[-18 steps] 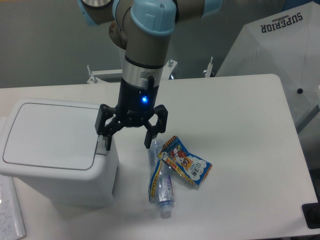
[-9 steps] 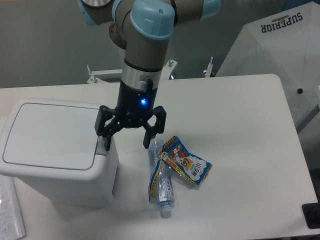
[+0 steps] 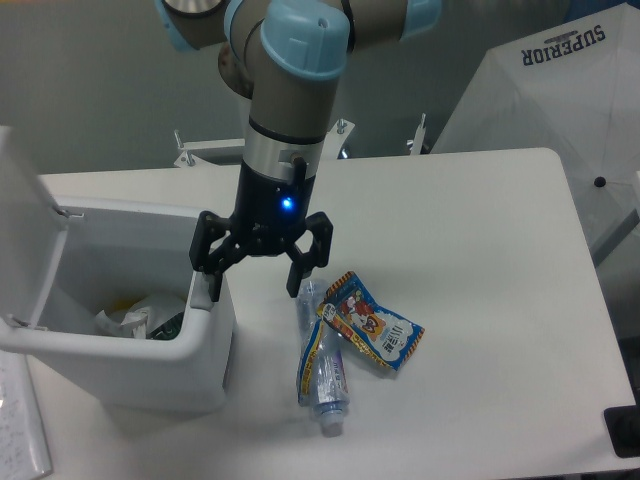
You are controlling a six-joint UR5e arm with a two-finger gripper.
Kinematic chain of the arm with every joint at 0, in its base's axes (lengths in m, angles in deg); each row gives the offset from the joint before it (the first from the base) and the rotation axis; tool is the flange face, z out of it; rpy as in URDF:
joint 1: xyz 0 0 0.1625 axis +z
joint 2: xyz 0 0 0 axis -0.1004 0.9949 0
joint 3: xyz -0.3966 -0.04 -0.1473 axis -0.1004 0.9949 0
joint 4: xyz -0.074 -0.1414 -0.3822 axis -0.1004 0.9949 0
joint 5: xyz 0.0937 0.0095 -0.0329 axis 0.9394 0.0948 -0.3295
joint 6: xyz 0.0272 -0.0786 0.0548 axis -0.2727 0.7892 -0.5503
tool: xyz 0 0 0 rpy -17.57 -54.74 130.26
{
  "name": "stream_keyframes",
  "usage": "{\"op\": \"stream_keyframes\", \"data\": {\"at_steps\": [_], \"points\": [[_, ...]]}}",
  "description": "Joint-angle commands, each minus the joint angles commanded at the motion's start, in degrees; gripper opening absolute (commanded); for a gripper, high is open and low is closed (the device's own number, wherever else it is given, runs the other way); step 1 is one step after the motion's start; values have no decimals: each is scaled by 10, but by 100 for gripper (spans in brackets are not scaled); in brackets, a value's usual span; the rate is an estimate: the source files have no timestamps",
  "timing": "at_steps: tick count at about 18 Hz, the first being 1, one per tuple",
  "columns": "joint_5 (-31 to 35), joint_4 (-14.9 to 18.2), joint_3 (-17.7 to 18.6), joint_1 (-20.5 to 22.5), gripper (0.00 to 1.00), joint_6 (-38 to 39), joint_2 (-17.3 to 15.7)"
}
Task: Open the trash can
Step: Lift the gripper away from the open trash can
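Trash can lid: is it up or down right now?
Up. The flat white lid stands raised at the left of the large boxy white plastic trash can, whose inside shows crumpled rubbish.

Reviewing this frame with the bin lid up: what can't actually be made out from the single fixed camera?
- Large boxy white plastic trash can: its raised flat white lid is cut off by the left edge.
- Grey push-button strip: mostly hidden behind the black two-finger gripper; contact cannot be confirmed.
- Crumpled rubbish inside: too shadowed to identify.
- Clear plastic bottle: partly covered by the colourful snack packet.
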Motion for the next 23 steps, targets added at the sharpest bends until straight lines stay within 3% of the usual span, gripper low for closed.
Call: {"op": "stream_keyframes", "data": {"at_steps": [5, 9, 17, 23], "points": [[15, -19, -16, 30, 100, -61, 3], [155, -15, -11, 39, 100, -244, 8], [184, -10, 9, 105, 100, -451, 1], [185, -11, 17, 126, 100, -466, -12]]}}
